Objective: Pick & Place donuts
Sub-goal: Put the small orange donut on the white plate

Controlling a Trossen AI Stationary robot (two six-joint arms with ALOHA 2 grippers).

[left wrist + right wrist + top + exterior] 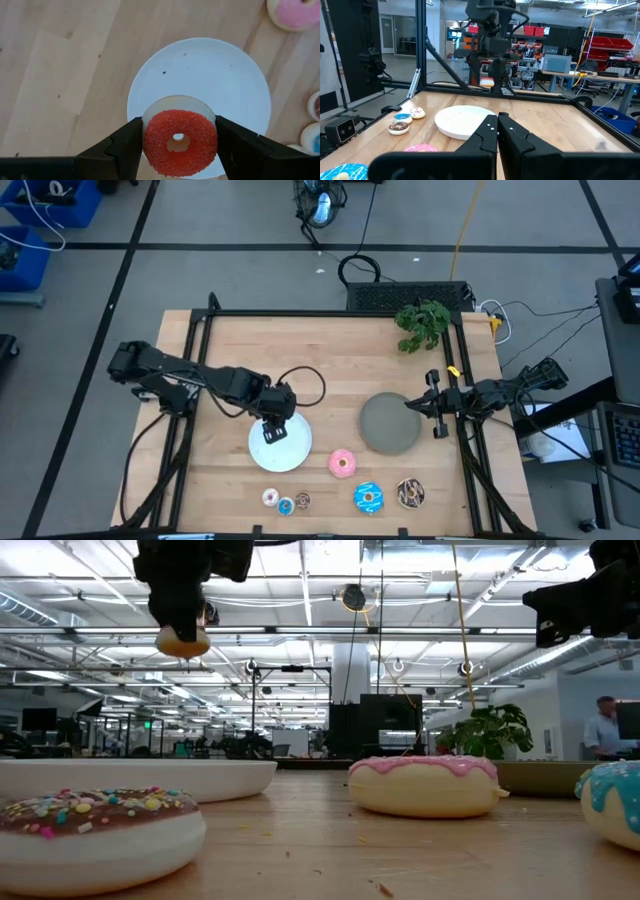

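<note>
My left gripper (180,150) hovers over the round white plate (200,75), shut on a tiny red-orange donut (180,142). The low view shows this donut (182,641) high above the table. My right gripper (497,122) is shut and empty, above the grey plate (390,423). The pink donut (343,463), the blue sprinkled donut (368,498) and the dark brown drizzled donut (410,493) lie flat on the table near its near edge. Three tiny donuts (286,503) lie in a row there too. My left gripper pinches the red-orange donut by its outer rim (148,142), one finger (125,147) on each side of the ring. The fingers come from above, pointing down. The donut is lifted clear and lies level, with its hole facing up, over the white plate.
A green plant sprig (422,323) lies at the far right of the table. A black frame (330,313) runs along the table's edges. Bare wood lies left of the white plate and between the two plates. A person (605,728) stands far off in the room.
</note>
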